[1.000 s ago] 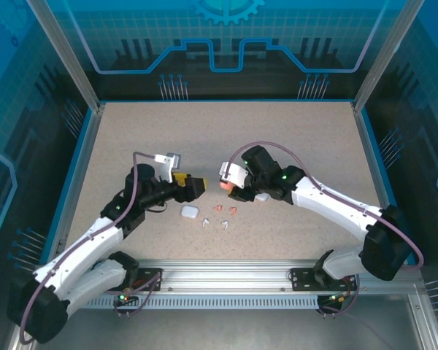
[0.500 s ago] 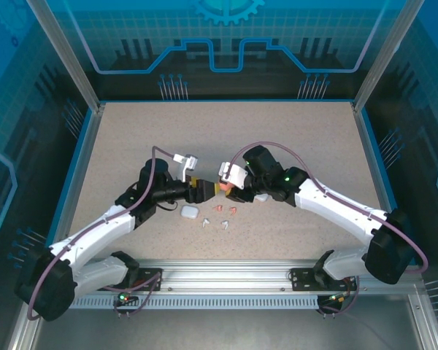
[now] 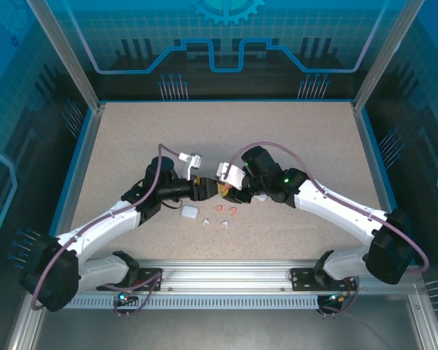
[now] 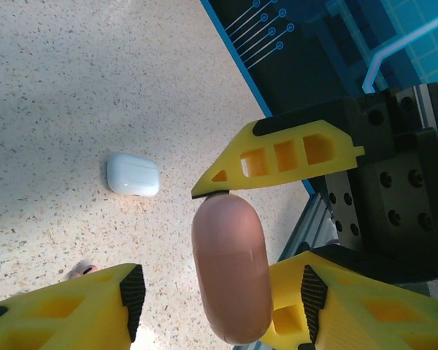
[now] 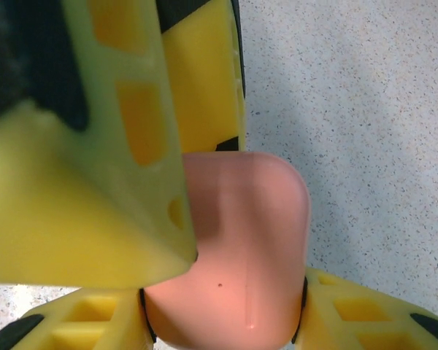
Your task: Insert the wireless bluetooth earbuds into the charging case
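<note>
Both arms start at the near edge of the bench (image 3: 131, 131) and lean inward. The left arm stretches low and long, the right arm bends at the elbow, and their wrists meet nose to nose a little on the near side of the bench's centre. On the near side of that meeting point lie the earbuds (image 3: 225, 224), a loose scatter of white and salmon ones, too small to tell which way their stems point. The white charging case (image 3: 190, 212) lies flat just left of them. Above these, the right gripper (image 3: 220, 191) is clamped on the salmon charging case (image 4: 230, 273), holding it off the surface. In the left wrist view the case's long axis runs lengthwise between the fingers of the left gripper (image 3: 202, 188), which straddles it unclenched, one finger standing apart from it. Beyond the wrists, bare bench runs to the far edge and out to both side edges
</note>
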Tool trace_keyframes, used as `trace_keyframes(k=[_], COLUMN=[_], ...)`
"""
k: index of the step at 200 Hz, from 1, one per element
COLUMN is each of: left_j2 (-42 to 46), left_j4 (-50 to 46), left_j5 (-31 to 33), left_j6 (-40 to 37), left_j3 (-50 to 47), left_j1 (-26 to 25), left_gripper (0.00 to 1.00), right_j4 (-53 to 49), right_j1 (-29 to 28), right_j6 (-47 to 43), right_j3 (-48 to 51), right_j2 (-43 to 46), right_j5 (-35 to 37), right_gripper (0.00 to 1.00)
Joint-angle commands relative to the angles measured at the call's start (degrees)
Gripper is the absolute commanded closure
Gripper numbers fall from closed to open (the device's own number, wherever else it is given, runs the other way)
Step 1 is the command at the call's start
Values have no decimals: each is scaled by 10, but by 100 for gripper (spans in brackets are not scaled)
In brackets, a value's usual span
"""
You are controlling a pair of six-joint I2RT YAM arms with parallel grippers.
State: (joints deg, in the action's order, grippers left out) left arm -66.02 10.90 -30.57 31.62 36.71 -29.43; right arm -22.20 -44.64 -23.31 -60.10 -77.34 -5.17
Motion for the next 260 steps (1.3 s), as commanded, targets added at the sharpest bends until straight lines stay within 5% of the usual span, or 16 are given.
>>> trace_keyframes(k=[1, 137, 201, 224, 231, 260], left_j2=[-4, -23, 18, 47, 58, 98], left_j4=[10, 8, 48, 108, 129, 239], left_j5=[-19, -48, -32, -27, -26, -31], left_j6=[4, -1, -18, -23, -28, -53], left_j3=[22, 33, 11, -14, -24, -65], left_j1=[-4, -5, -6, -5, -5, -9], left_gripper=[41, 66, 75, 84, 86, 89], right_j4=[16, 12, -1, 11, 22, 90], right_j1=[-6, -7, 8, 37, 50, 99], right_j6=[13, 24, 69, 114, 132, 215], right_j3=[-12, -28, -18, 7, 19, 65], right_j2=[12, -6, 49, 110, 133, 223], right_j5=[-5, 0, -20, -80, -106, -193], right_gripper=[55, 52, 21, 11, 1, 0])
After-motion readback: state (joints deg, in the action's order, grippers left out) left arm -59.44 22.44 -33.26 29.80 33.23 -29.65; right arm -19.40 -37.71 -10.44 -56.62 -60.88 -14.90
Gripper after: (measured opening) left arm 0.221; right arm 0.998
